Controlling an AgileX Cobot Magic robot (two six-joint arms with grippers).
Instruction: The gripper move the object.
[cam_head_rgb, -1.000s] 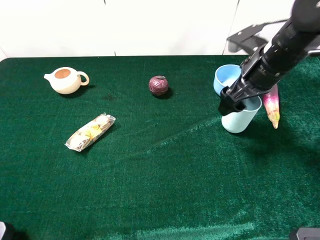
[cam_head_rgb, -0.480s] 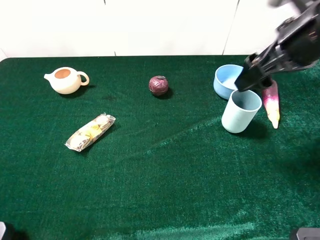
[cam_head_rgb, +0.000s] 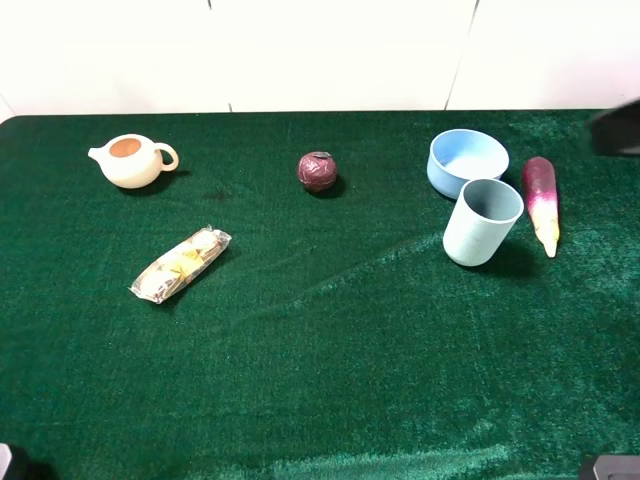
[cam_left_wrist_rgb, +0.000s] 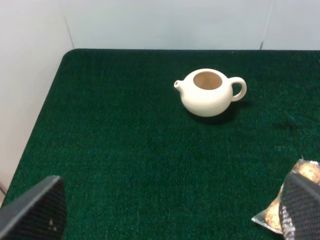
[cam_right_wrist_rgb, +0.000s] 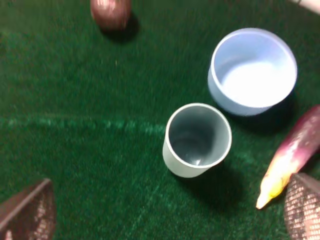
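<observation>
The pale blue-green cup (cam_head_rgb: 482, 222) stands upright on the green cloth, free of any grip, just in front of the light-blue bowl (cam_head_rgb: 467, 162). In the right wrist view the cup (cam_right_wrist_rgb: 197, 140) lies well ahead of my right gripper (cam_right_wrist_rgb: 165, 212), which is open and empty, with its fingertips (cam_right_wrist_rgb: 27, 212) spread wide at the frame corners. Only a dark part of the right arm (cam_head_rgb: 620, 130) shows at the right edge of the exterior view. My left gripper (cam_left_wrist_rgb: 167, 215) is open and empty over the table's left side.
A purple and yellow vegetable (cam_head_rgb: 542, 203) lies right of the cup. A dark red ball (cam_head_rgb: 318, 170) sits mid-table. A cream teapot (cam_head_rgb: 132, 160) stands at the far left, and a wrapped snack packet (cam_head_rgb: 181, 264) lies in front of it.
My right gripper has let go of the cup and drawn back up and to the right, almost out of the exterior view. The cup stays upright where it was.
</observation>
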